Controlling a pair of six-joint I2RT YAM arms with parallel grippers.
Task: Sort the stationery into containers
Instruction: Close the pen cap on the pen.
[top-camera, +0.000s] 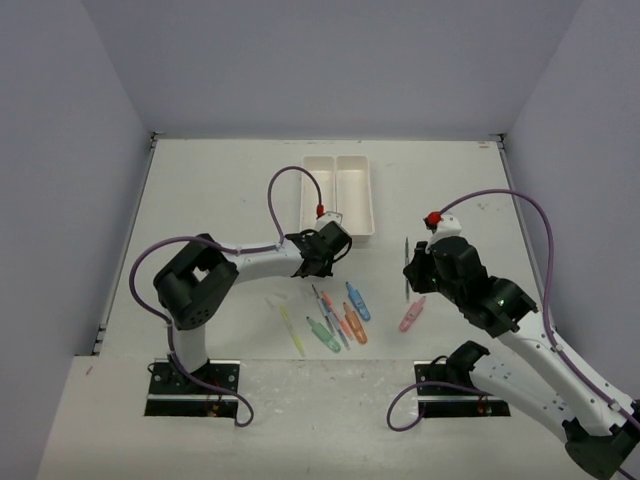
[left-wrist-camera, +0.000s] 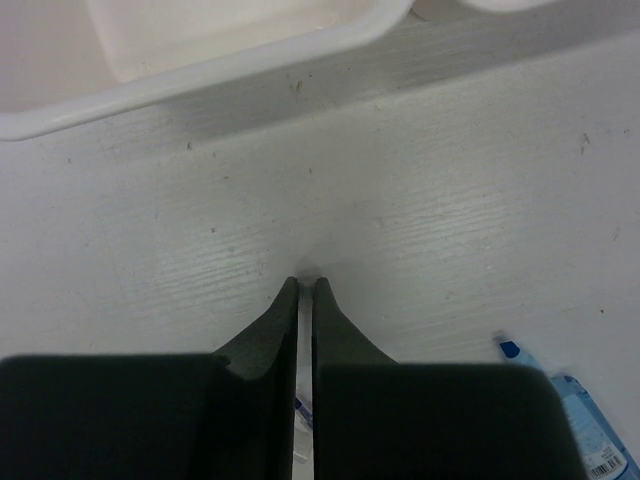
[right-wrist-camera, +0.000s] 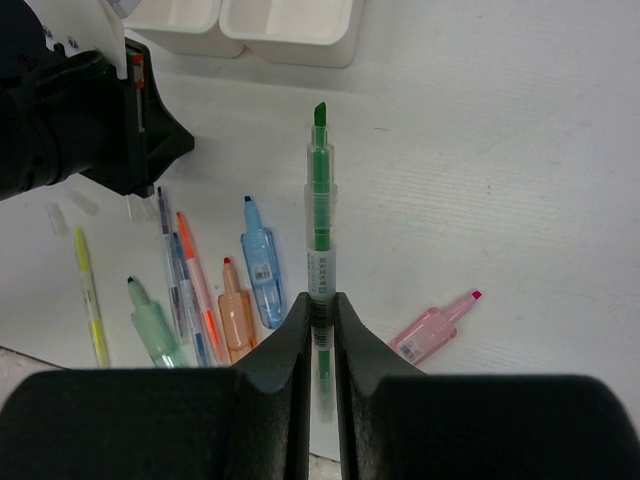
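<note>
From the top camera I see the white tray (top-camera: 322, 196) at the far middle of the table, with nothing showing in either long compartment. The loose stationery is fanned between my two arms: a yellow pen (top-camera: 291, 328), a chunky green piece (top-camera: 323, 334), an orange one (top-camera: 354, 323), a blue one (top-camera: 358, 301) and, off to the right, a pink one (top-camera: 412, 314). My left gripper (top-camera: 318, 258) sits between tray and pile, I judge so it can work the far end of the fan. In the left wrist view its fingers are pinched to a slit, tips down at the table, the tray's rim just ahead. In the right wrist view my right gripper (right-wrist-camera: 320, 300) is clamped on the green pen (right-wrist-camera: 320, 190). It grips near the tail, so the green tip points toward the tray, which should let me lay it in lengthwise. The pen is slim and translucent, with a printed label.
</note>
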